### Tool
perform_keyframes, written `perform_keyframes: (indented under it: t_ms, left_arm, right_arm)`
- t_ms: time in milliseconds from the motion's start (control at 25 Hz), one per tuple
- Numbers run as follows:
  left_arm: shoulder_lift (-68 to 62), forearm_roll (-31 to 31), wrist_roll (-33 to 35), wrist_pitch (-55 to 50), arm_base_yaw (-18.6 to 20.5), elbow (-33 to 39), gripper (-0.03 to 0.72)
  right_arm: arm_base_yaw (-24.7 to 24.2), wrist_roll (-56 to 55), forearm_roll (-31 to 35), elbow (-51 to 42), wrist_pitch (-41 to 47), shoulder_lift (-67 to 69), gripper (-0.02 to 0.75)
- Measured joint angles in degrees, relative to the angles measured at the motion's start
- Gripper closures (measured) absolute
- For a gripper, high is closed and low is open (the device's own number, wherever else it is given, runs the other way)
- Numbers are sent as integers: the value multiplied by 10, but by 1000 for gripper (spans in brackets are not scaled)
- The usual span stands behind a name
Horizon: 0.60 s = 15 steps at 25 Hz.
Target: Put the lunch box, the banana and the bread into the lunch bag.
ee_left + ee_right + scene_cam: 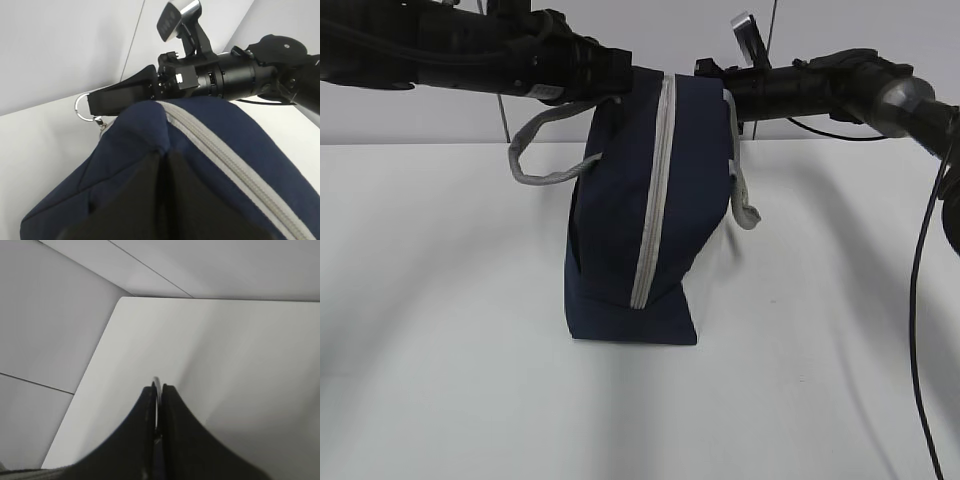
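The navy lunch bag [620,220] stands on end on the white table [430,320], its grey zipper [655,190] running down the facing side with its teeth closed. My left gripper [616,82] is shut on the bag's top fabric [150,130]; its dark fingers [140,200] pinch a navy fold. My right gripper [157,388] is shut on the zipper's metal ring pull [156,382]; the ring [81,107] pokes out past its fingers [120,97] at the bag's far top corner. The lunch box, banana and bread are out of view.
Grey strap handles hang off the bag to the left [542,172] and right [746,205]. A pale wall rises behind the table's far edge [420,142]. A black cable [918,300] hangs at the right.
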<state>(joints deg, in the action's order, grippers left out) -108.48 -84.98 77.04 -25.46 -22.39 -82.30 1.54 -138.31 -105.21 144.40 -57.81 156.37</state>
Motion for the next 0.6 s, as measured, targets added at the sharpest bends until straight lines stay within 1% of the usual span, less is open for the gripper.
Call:
perform_keyframes:
  t_ms: [40, 120, 200, 320, 400, 440, 520, 600]
  left_arm:
    - [0, 1, 0, 0, 0, 0, 671]
    - [0, 1, 0, 0, 0, 0, 641]
    - [0, 0, 0, -1, 0, 0, 578]
    - [0, -1, 0, -1, 0, 0, 400]
    - [0, -2, 0, 3, 0, 0, 267]
    - [0, -3, 0, 6, 0, 0, 217]
    - [0, -4, 0, 12, 0, 0, 170]
    - [0, -5, 0, 13, 0, 0, 149]
  right_arm:
    - [0, 0, 0, 0, 2, 0, 725]
    - [-1, 0, -5, 0, 21, 1, 669]
    - [-4, 0, -8, 0, 39, 2, 597]
    - [-8, 0, -8, 0, 50, 2, 456]
    - [-8, 0, -8, 0, 51, 2, 353]
    - [-8, 0, -8, 0, 51, 2, 318]
    - [-8, 0, -12, 0, 51, 2, 272]
    - [-8, 0, -24, 10, 46, 4, 252]
